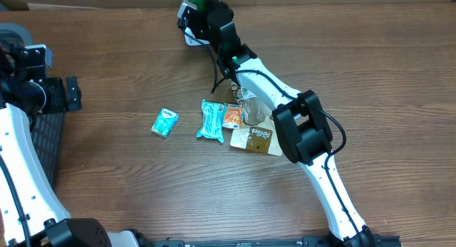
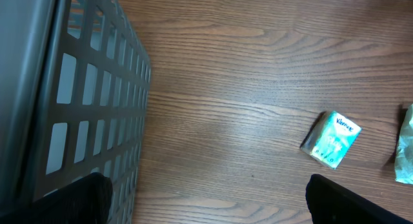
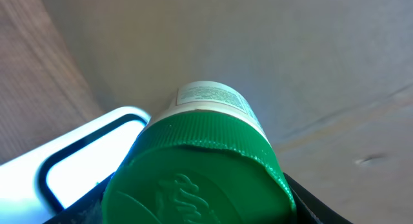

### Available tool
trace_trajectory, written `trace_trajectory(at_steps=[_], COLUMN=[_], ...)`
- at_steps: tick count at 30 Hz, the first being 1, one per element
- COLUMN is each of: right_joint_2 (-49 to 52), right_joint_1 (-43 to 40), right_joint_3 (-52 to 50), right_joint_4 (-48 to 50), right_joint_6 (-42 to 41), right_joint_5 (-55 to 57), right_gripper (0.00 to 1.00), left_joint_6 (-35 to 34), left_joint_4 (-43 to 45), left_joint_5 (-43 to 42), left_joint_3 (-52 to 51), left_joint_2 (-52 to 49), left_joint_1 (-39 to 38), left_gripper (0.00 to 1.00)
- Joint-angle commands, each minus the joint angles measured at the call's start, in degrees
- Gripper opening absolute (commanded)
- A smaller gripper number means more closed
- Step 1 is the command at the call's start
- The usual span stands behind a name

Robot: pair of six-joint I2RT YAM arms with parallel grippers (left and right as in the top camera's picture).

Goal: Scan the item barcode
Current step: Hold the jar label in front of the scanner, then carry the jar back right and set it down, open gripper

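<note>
Wood surface (image 1: 128, 55) | left tool (image 1: 73, 94) released, empty | right tool (image 1: 194, 11) grasping bottle (image 3: 193, 175) | its label (image 3: 216, 95) shows only in right wrist view

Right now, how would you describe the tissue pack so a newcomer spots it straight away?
On the wooden table, find the cluster of small packets near the middle, beside the right arm. The tissue pack lies alone at its left end, toward the grey basket. It is a squat teal-and-white block marked Kleenex, unlike the longer crinkled teal wrapper next to it.
</note>
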State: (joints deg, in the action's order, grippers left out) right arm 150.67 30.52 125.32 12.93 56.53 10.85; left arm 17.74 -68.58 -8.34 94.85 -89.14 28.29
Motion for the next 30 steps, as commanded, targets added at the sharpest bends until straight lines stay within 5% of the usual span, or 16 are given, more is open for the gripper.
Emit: trace_trajectory(at_steps=[1, 21, 30], right_joint_2=[-1.73, -4.33, -16.41], right_joint_1=[-0.59, -0.61, -0.22], right_joint_3=[1.40, 1.40, 1.40], right_joint_4=[1.49, -0.63, -14.16], right_joint_6=[4.00, 2.73, -13.66], right_joint_5=[0.68, 0.68, 0.68], right_gripper=[0.29, 0.30, 0.29], left_joint_6=[-0.59, -0.59, -0.59], left_joint_4=[0.00, 0.00, 0.00], left_joint_5=[-0.66, -0.66, -0.66], left_joint_3=[0.04, 0.04, 0.04], left_joint_2=[0.28, 0.28, 0.28], left_joint_1=[0.57, 0.57, 0.57], left_gripper=[1.00, 1.00, 1.00])
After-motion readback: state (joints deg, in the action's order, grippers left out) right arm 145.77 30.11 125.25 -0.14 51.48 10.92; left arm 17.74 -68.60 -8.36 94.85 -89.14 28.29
